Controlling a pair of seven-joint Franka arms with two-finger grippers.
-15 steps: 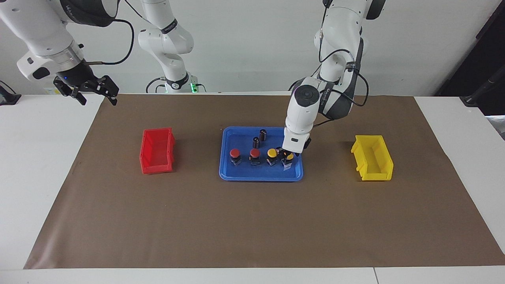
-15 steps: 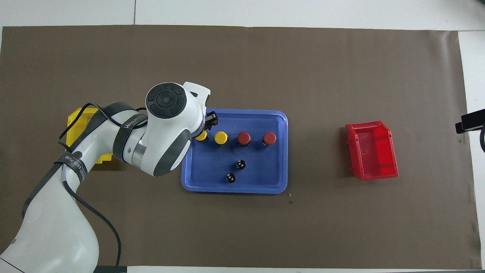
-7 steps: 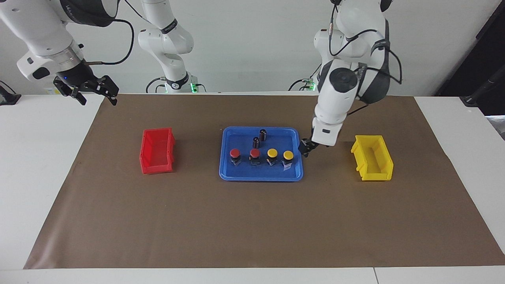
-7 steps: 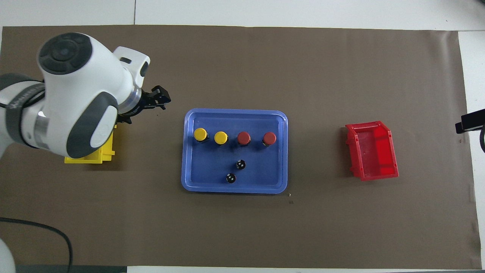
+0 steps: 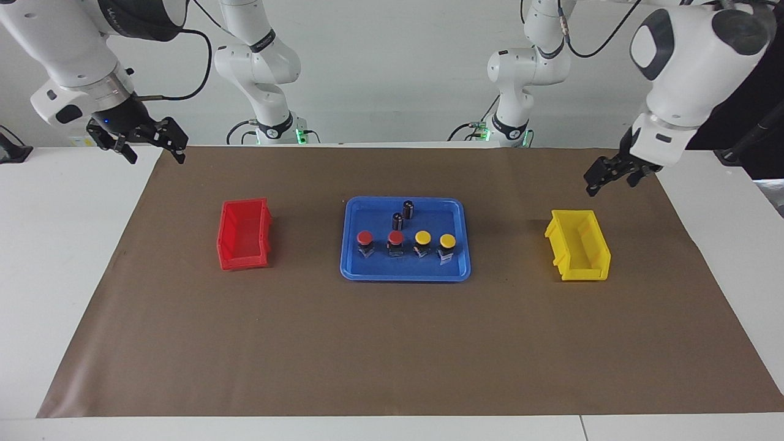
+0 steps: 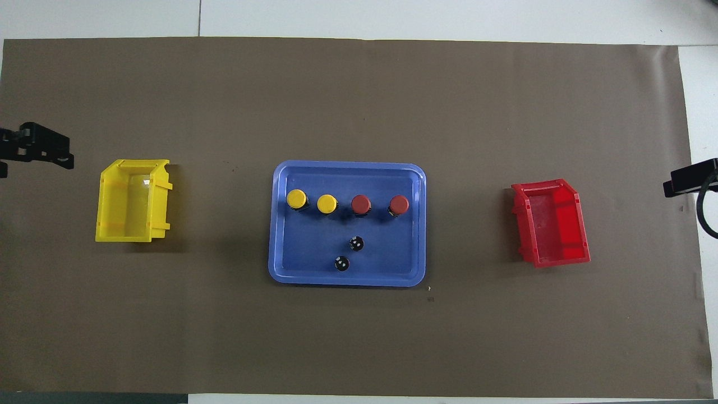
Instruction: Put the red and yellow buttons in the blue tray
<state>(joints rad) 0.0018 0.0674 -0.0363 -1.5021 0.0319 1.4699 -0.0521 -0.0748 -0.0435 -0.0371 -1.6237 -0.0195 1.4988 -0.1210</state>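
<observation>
Red and yellow buttons [image 5: 405, 244] are seen in the facing view standing in one row inside the blue tray [image 5: 355, 266], the two red caps toward the right arm's end and the two yellow caps toward the left arm's end; two dark cylinders [image 5: 402, 214] are set in the tray nearer to the robots. A red bin [image 5: 244, 234] and a yellow bin [image 5: 578, 245] are placed well apart from the tray at either end of the brown mat [image 5: 392, 355] on the tabletop. The left pincer [image 5: 606, 176] is held released and empty in the air over the mat by the yellow bin, and the right pincer [image 5: 146, 142] is likewise released, waiting at the mat's edge by the red bin. In the overhead view, the four buttons [image 6: 348, 203] are shown in line in the tray [image 6: 412, 174], and only the tip of the left pincer [image 6: 42, 150] is shown.
</observation>
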